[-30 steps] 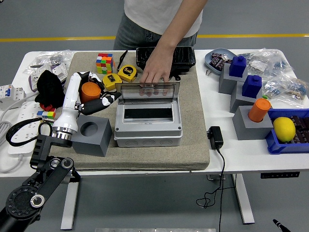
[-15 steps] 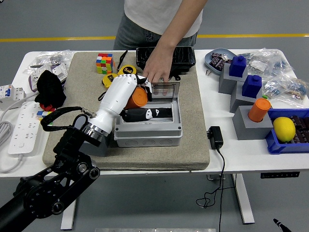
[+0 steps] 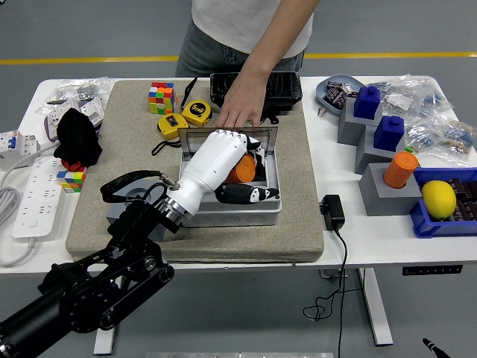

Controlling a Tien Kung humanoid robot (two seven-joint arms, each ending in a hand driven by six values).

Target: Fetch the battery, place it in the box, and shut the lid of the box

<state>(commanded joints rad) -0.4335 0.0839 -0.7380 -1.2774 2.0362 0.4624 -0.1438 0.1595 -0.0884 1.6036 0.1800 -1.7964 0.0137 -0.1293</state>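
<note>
A robotics test lab set up around a white height-adjustable bench (image 3: 387, 239).

The bench stands on a grey floor (image 3: 89, 30) crossed by a yellow marking line (image 3: 89, 60), as in a workshop hall. A tan work mat (image 3: 298, 216) covers its middle, and assorted practice props crowd it: a grey electrical enclosure box (image 3: 231, 212), yellow tape measures (image 3: 195, 112), a colour cube (image 3: 161, 98), grey blocks with blue pegs (image 3: 358, 119), a blue bin (image 3: 432, 220) holding a lemon (image 3: 439, 198), bagged parts (image 3: 436, 123), and a white power strip (image 3: 33, 198). A person (image 3: 246, 30) stands at the far side.
</note>
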